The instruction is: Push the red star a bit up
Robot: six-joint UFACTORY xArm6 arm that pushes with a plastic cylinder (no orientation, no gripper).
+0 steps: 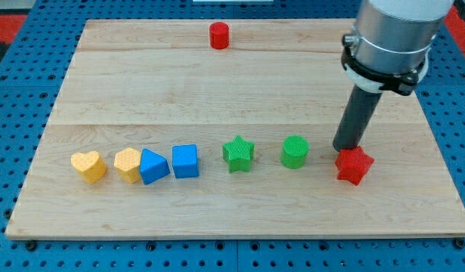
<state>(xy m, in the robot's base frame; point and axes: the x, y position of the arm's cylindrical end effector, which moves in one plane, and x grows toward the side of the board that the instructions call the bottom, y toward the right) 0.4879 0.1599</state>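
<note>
**Desk:** Where is the arm in this frame?

**Photographer:** My tip [346, 147] stands on the wooden board [232, 83] at the view's right, just above and to the left of the red star [354, 165]. It looks to be touching the star's upper-left edge, though the angle leaves it unclear whether a hairline gap remains. The tool is a plain dark rod: there is nothing on it to open or close, and it holds nothing.

**Desk:** And the star itself?

**Photographer:** It sits near the board's lower right, at the right end of a loose row. Running toward the view's left: a green cylinder [295, 152], a green star [238, 153], a blue cube [185, 161], a blue triangle [153, 166] touching a yellow hexagon [128, 164], then a yellow heart [88, 166], apart from the hexagon.

**Desk:** Anything else on the board?

**Photographer:** A red cylinder [219, 35] stands alone near the top edge, well apart from the row. No bins or trays appear; every block rests directly on the wood.
</note>
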